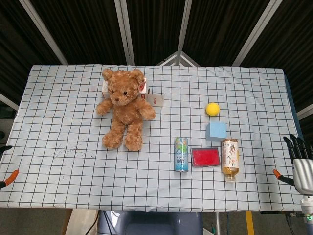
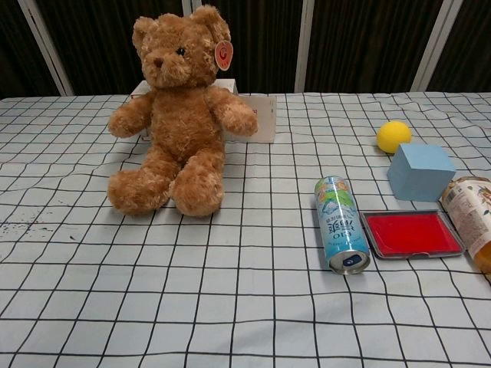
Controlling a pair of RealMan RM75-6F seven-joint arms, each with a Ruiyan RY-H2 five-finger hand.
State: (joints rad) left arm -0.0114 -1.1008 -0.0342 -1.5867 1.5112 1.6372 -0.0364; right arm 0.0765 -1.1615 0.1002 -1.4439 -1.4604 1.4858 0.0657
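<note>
Black fingers [image 1: 295, 146] of the right hand [image 1: 301, 164] stand apart and hold nothing, off the right edge of the checked-cloth bench [image 1: 58, 122]. Nearest to that hand lies the amber plastic drink bottle [image 1: 230, 157], on its side, just beside the flat red tray [image 1: 205, 157] and the toppled blue drink can [image 1: 181, 154]. Being round, bottle and can could roll at a nudge. Only a dark tip and an orange finger of the left hand [image 1: 6, 148] show; it is set mostly open, with nothing seen in its grip.
</note>
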